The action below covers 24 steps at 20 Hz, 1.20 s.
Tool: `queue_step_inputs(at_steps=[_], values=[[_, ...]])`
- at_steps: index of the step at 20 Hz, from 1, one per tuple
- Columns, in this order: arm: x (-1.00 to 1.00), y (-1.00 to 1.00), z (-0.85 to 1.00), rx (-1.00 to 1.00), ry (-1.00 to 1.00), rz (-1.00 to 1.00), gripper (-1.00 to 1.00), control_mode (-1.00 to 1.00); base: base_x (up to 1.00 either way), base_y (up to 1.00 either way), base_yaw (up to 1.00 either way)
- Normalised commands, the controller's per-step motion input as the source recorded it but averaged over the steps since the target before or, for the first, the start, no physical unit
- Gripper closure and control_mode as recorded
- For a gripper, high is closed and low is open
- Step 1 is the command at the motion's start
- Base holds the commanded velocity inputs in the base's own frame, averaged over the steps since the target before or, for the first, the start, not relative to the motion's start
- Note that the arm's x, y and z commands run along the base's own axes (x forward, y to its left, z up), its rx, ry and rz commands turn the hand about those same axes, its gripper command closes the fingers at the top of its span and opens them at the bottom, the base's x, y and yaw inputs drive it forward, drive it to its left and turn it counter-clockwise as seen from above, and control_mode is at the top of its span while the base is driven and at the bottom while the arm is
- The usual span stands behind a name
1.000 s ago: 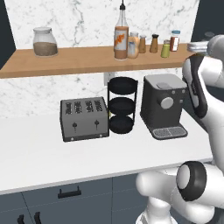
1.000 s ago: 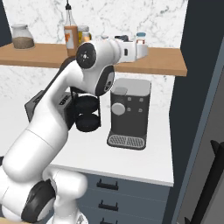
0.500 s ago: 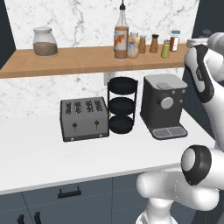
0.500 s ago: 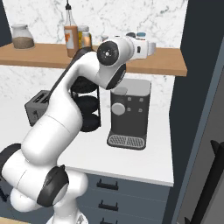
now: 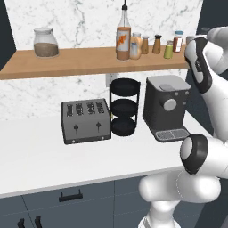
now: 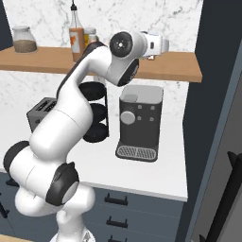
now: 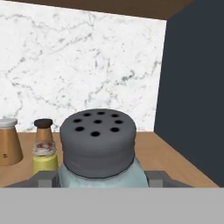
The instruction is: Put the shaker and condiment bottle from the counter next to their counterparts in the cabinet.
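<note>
One shaker [image 7: 97, 151] between gripper [image 7: 99, 179] fingers, above cabinet [image 7: 170, 155] shelf.

The arm has lifted the claw [image 6: 152, 57] higher, up over the cabinet [image 6: 165, 70].

Shaker [image 7: 99, 153]: pale blue-green body, grey cap with dark holes. Bottle [image 5: 123, 39]: orange-brown sauce, white label marks, dark tip. Shelf [image 5: 67, 62]: light-brown wood. Wall [image 5: 80, 22]: white marble, grey veins. Worktop [image 5: 40, 153]: white; drawers [image 5: 67, 200] dark grey. Toaster [image 5: 85, 120]: grey. Coffee machine [image 5: 165, 107]: dark grey. Yellow-green shaker [image 7: 44, 159], brown shaker [image 7: 8, 142].
</note>
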Motion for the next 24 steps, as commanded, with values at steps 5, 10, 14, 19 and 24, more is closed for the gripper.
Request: queue_step_inputs(at_steps=[5, 10, 14, 19, 24], values=[[0.00, 0.00, -0.15, 0.00, 0.00, 0.07, 1.00, -1.00, 0.00, 0.00, 0.00], [0.10, 0.00, -0.10, 0.00, 0.01, 0.07, 1.00, -1.00, 0.00, 0.00, 0.00], [0.19, 0.01, -0.09, 0.00, 0.07, 0.07, 1.00, -1.00, 0.00, 0.00, 0.00], [0.21, 0.04, -0.19, -0.02, 0.10, 0.07, 1.00, -1.00, 0.00, 0.00, 0.00], [0.17, 0.00, -0.11, 0.00, 0.04, 0.08, 1.00, -1.00, 0.00, 0.00, 0.00]])
